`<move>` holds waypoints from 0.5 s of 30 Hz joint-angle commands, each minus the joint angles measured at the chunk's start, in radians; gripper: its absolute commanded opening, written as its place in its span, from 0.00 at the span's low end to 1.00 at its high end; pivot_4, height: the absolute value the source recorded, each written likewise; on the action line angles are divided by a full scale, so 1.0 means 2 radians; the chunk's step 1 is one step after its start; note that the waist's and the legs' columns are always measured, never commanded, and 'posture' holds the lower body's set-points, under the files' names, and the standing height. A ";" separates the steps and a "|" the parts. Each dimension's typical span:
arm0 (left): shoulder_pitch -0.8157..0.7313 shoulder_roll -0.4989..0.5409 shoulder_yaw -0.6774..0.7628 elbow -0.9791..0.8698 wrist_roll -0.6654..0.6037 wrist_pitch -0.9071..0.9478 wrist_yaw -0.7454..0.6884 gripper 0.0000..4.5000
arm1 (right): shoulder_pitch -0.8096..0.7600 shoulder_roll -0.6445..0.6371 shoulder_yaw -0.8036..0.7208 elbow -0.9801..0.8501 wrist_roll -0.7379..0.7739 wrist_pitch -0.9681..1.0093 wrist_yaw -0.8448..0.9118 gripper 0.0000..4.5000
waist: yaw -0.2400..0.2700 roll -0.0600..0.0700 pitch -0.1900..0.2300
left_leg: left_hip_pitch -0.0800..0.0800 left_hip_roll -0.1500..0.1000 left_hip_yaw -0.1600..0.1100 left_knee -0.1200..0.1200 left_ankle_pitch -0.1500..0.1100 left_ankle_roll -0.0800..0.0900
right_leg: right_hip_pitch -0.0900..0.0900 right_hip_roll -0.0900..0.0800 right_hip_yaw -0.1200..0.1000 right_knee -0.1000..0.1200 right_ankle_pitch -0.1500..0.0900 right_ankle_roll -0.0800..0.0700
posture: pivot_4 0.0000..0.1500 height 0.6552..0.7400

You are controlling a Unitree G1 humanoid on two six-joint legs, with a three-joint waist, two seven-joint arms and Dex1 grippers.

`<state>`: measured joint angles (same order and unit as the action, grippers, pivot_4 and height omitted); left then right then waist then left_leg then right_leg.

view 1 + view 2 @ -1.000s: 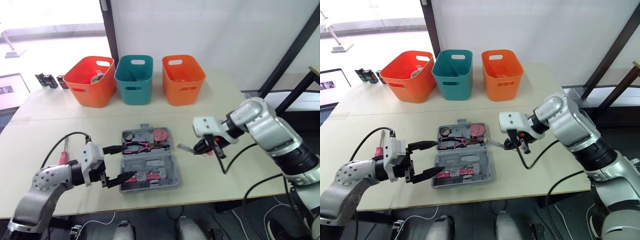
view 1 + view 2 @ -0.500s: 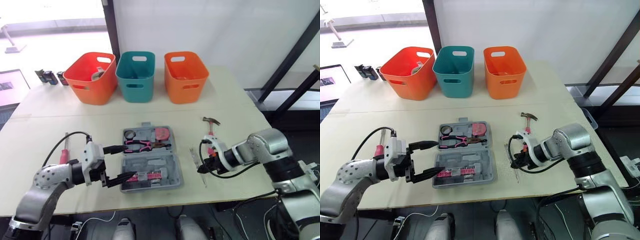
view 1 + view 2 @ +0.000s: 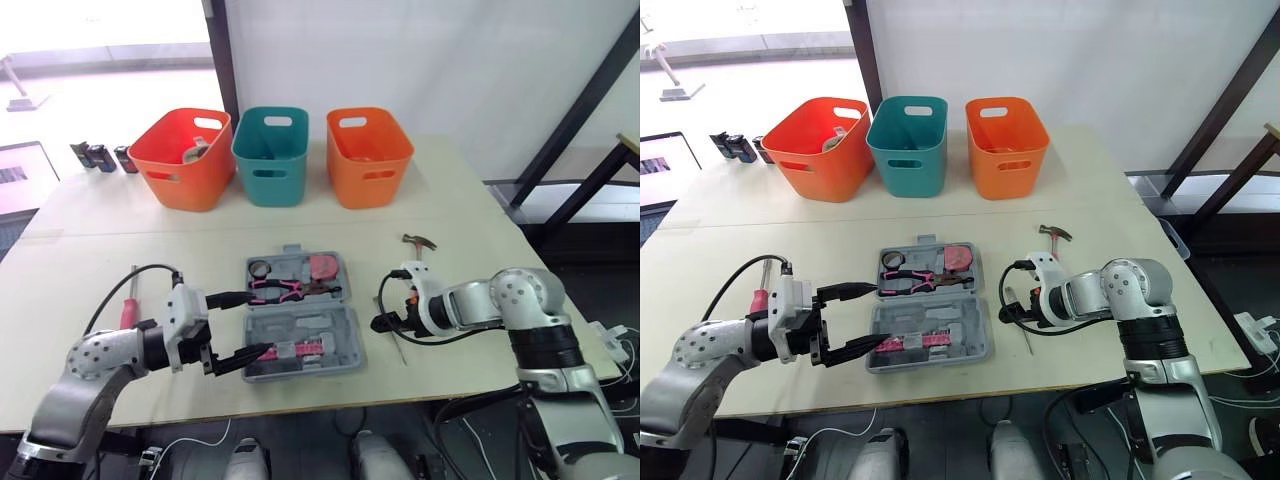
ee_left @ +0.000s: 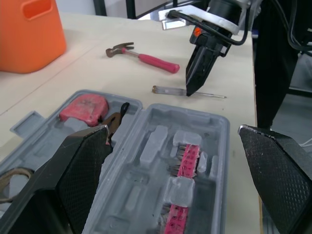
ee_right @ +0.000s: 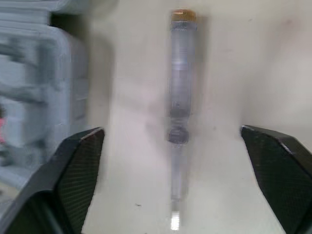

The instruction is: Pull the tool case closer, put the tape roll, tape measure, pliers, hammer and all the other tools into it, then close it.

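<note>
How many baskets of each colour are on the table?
Orange baskets: 2
Teal basket: 1
Total: 3

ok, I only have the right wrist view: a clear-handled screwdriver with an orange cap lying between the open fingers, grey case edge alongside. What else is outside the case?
Observer: A pink-handled hammer lies on the table beyond the right tool, farther from the robot.
Operator: Anything on the left?
Observer: A red-handled screwdriver lies left of the open grey plastic tool case, apart from it.
Operator: Left tool busy?
Observer: No, the left tool is open and holds nothing, at the case's left side.
</note>
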<state>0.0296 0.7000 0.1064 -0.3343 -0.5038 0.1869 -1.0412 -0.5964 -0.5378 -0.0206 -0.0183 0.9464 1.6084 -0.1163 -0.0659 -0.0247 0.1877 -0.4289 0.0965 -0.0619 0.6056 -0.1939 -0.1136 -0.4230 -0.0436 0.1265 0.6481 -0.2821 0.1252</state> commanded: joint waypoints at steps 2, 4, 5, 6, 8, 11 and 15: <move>0.006 0.005 0.016 -0.022 -0.005 -0.007 0.002 1.00 | 0.036 0.010 -0.014 -0.167 0.001 0.003 -0.031 1.00 | -0.002 0.000 0.000 | 0.000 0.000 0.000 -0.002 0.000 0.000 | -0.001 0.000 0.000 0.001 0.000 0.001 | 1.00 1.00; 0.008 0.005 0.016 -0.024 -0.005 -0.007 0.002 1.00 | 0.057 0.027 -0.005 -0.228 -0.019 -0.003 -0.040 1.00 | -0.003 0.000 0.000 | 0.001 0.001 0.000 -0.004 0.000 0.000 | -0.002 0.001 0.000 0.001 0.000 0.001 | 1.00 1.00; 0.009 0.005 0.017 -0.025 -0.005 -0.006 0.003 1.00 | 0.069 0.022 0.017 -0.262 -0.039 -0.028 -0.042 1.00 | -0.003 0.000 0.000 | 0.001 0.001 -0.001 -0.004 0.000 0.000 | -0.002 0.002 0.000 0.001 0.000 0.001 | 1.00 1.00; 0.009 0.004 0.016 -0.026 -0.005 -0.006 0.004 1.00 | 0.081 0.009 0.048 -0.294 -0.069 -0.065 -0.041 1.00 | -0.002 0.000 0.000 | 0.001 0.001 -0.001 -0.005 0.000 0.000 | -0.002 0.002 0.000 0.001 0.000 0.001 | 1.00 1.00; 0.011 0.005 0.018 -0.028 -0.006 -0.006 0.004 1.00 | 0.111 -0.004 0.093 -0.334 -0.125 -0.125 -0.047 1.00 | -0.001 0.000 0.000 | 0.001 0.001 -0.001 -0.005 0.000 0.000 | -0.002 0.002 0.000 0.001 -0.001 0.001 | 1.00 1.00; 0.010 0.007 0.022 -0.029 -0.008 -0.003 0.005 1.00 | 0.172 0.019 0.108 -0.338 -0.184 -0.196 -0.061 1.00 | 0.000 0.000 0.000 | 0.001 0.001 0.000 -0.005 0.000 0.000 | -0.002 0.001 0.000 -0.001 -0.001 0.001 | 1.00 1.00; 0.006 0.011 0.028 -0.026 -0.008 -0.002 0.002 1.00 | 0.246 0.043 0.123 -0.318 -0.261 -0.307 -0.059 1.00 | 0.000 -0.001 -0.001 | 0.001 0.001 0.000 -0.005 0.000 0.000 | -0.002 0.001 0.000 0.000 -0.001 0.001 | 1.00 1.00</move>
<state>0.0439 0.7115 0.1374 -0.3613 -0.5059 0.1892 -1.0361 -0.1125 -0.4542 0.2296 -0.6420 0.4847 1.0829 -0.2380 -0.0665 -0.0261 0.1865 -0.4271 0.0977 -0.0619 0.5967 -0.1938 -0.1136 -0.4264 -0.0421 0.1266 0.6472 -0.2834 0.1264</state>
